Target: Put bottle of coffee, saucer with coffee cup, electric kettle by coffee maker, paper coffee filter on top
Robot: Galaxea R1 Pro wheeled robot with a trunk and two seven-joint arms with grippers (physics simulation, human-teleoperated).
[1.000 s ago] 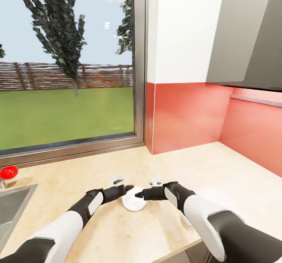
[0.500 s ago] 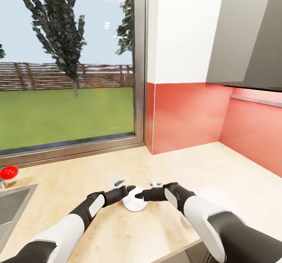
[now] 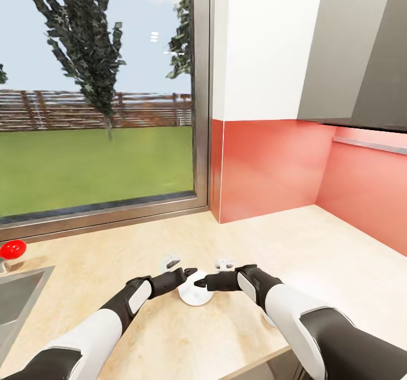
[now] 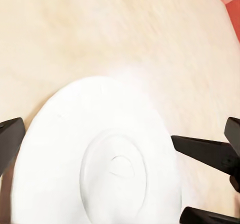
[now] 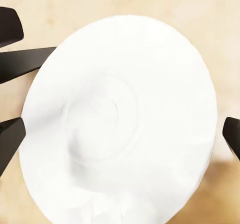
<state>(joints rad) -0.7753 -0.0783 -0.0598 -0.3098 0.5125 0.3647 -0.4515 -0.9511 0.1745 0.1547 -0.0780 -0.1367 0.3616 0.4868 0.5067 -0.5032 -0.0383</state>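
Since the earlier head pictures the left arm has moved only slightly, and the white disc between the two tools has shifted only very slightly; the right arm sits much as it did. In the head view the left tool (image 3: pixel 186 272) and the right tool (image 3: pixel 199 281) meet from opposite sides over the saucer, a small white round dish lying flat on the light wood-grain surface (image 3: pixel 316 255), near its front edge. The left wrist view shows the saucer (image 4: pixel 100 154) from above, with a faint oval ring pressed in its middle; a dark fingertip shows at one edge of the picture, and the other tool's dark fingers (image 4: pixel 210 151) reach in from the opposite side, just beside the saucer's rim. The right wrist view has the saucer (image 5: pixel 120 119) lying between spread dark fingertips (image 5: pixel 10 134), none of them pressing on it. Both tools stand released, their fingers apart and straddling the saucer. A steel sink (image 3: pixel 17 301) and a red knob (image 3: pixel 12 249) sit at the far left, under the window (image 3: pixel 96 114).
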